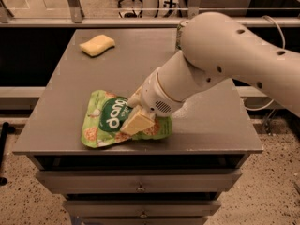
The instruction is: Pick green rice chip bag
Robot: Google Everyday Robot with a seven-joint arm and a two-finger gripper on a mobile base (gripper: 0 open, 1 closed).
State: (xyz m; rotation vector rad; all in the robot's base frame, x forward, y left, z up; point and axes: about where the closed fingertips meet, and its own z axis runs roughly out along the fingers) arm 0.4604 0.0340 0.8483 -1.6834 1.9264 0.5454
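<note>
The green rice chip bag (105, 123) lies flat near the front edge of the grey table (206, 116), left of centre, with its dark-green "dang" oval facing up. My gripper (133, 115) is down on the right half of the bag, touching its surface, with the thick white arm (225, 60) reaching in from the upper right. The arm covers the bag's right part.
A small yellow sponge (97, 45) lies at the table's back left. The table stands on a cabinet with drawers (140, 186) below its front edge. A railing and office chairs are behind the table.
</note>
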